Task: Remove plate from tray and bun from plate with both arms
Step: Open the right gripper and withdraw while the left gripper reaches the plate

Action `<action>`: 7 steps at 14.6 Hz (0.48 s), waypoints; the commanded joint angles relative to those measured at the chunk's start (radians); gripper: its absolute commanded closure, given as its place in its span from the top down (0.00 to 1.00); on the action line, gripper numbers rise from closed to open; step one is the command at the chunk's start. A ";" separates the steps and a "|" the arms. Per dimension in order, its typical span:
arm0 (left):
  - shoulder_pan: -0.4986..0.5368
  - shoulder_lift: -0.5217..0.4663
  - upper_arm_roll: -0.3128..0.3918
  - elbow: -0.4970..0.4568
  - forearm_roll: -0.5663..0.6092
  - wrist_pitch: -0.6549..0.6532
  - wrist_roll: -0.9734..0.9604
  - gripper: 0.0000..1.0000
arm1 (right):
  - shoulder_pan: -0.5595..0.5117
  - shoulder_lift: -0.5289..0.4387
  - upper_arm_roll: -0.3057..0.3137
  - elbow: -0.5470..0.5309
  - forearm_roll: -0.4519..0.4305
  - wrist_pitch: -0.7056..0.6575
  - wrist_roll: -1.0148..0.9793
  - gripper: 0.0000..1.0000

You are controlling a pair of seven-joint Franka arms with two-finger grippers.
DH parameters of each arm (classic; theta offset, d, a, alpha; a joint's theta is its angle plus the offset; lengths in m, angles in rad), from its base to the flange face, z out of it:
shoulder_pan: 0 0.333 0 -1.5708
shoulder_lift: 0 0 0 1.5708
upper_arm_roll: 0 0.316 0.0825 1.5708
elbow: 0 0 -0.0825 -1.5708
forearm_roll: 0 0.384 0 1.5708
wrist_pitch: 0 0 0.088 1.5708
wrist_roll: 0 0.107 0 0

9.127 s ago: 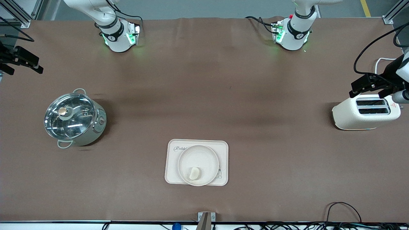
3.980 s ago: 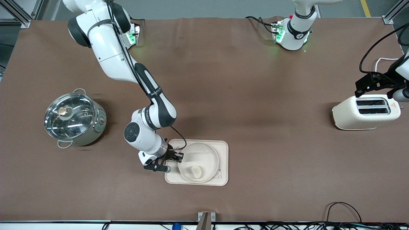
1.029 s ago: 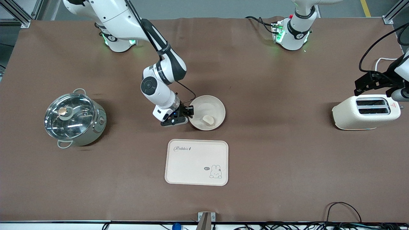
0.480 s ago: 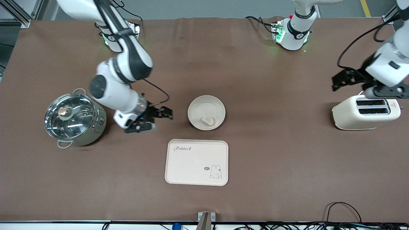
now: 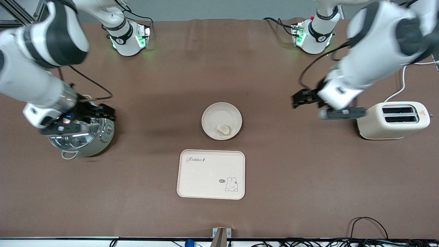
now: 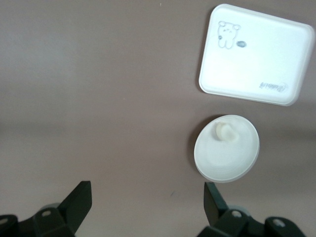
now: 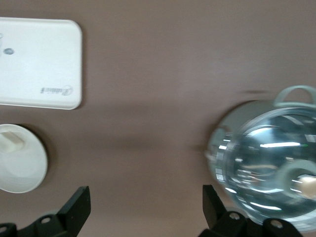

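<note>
While the small pale bun (image 5: 223, 129) sits in the round cream plate (image 5: 221, 112) | right claw (image 5: 103, 112) spread over pale grey-green pot (image 5: 80, 133) | left claw (image 5: 301, 99) spread, up beside plate

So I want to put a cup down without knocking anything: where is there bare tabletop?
Bare brown cloth lies between the pot and the plate, though the right gripper hangs open over the pot. More lies between the tray and the toaster. Tightest is the gap between plate and tray; the left gripper, open, hangs beside the toaster.
</note>
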 commanded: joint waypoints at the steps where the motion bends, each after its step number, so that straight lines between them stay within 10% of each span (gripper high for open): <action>1: -0.128 0.144 -0.010 0.035 0.167 0.097 -0.255 1.00 | -0.085 -0.074 0.022 -0.016 -0.027 -0.051 -0.039 1.00; 7: -0.263 0.380 -0.009 0.039 0.299 0.420 -0.577 1.00 | -0.149 -0.123 0.013 0.026 -0.027 -0.103 -0.054 1.00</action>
